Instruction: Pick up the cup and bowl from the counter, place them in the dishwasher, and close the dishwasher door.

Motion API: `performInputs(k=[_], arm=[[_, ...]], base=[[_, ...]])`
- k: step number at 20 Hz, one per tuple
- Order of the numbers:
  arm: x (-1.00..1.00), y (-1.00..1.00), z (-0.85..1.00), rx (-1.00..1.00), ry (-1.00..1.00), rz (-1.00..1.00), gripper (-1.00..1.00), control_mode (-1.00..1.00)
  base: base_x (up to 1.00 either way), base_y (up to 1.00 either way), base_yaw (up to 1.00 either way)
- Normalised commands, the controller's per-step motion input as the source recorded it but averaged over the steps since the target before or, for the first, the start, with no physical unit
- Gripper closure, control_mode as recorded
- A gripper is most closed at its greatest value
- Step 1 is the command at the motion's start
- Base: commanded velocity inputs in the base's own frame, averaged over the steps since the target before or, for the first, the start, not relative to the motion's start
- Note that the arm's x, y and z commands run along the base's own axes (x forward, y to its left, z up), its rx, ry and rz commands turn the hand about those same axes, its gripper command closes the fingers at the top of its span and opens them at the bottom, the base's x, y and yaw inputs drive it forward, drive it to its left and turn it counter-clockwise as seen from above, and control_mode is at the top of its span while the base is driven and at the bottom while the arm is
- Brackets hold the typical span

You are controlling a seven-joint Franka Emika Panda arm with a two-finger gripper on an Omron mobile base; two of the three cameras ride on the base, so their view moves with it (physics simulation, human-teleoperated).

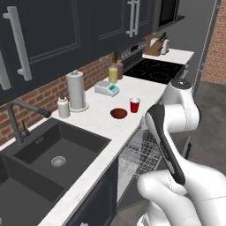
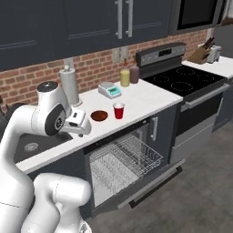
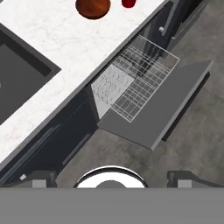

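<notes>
The red cup point(image 1: 134, 105) point(image 2: 119, 110) stands upright on the white counter point(image 1: 99, 126), with the dark red-brown bowl point(image 1: 118, 113) point(image 2: 99, 115) just to its left. In the hand view the bowl point(image 3: 92, 7) and cup point(image 3: 128, 3) sit at the top edge. Below the counter the dishwasher door point(image 3: 175, 100) point(image 2: 154, 181) lies dropped open, and the silver wire rack point(image 3: 140, 78) point(image 2: 125, 159) is pulled out and holds nothing. My gripper point(image 3: 113, 178) is open and holds nothing. It hangs high over the floor in front of the counter, looking down at the rack.
A black double sink point(image 1: 53, 154) with a faucet point(image 1: 17, 119) lies left of the bowl. Along the brick wall stand a soap bottle point(image 1: 63, 107), a paper towel roll point(image 1: 76, 90), a scale point(image 1: 107, 88) and a yellow bottle point(image 1: 113, 74). The stove point(image 2: 182, 82) is at the right.
</notes>
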Motion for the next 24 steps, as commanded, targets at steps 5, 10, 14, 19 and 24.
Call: performInputs(k=[5,10,14,19,24], arm=[[0.0,0.0,0.0,0.0,0.0,0.0,-1.0,1.0],[0.0,0.0,0.0,0.0,0.0,0.0,-1.0,1.0],[0.0,0.0,0.0,0.0,0.0,0.0,-1.0,1.0],[0.0,0.0,0.0,0.0,0.0,0.0,-1.0,1.0],[0.0,0.0,0.0,0.0,0.0,0.0,-1.0,1.0]], base=[[0.25,0.0,-0.2],[0.23,0.01,-0.2],[0.24,0.05,-0.21],[0.29,0.04,-0.2],[0.28,0.07,-0.19]])
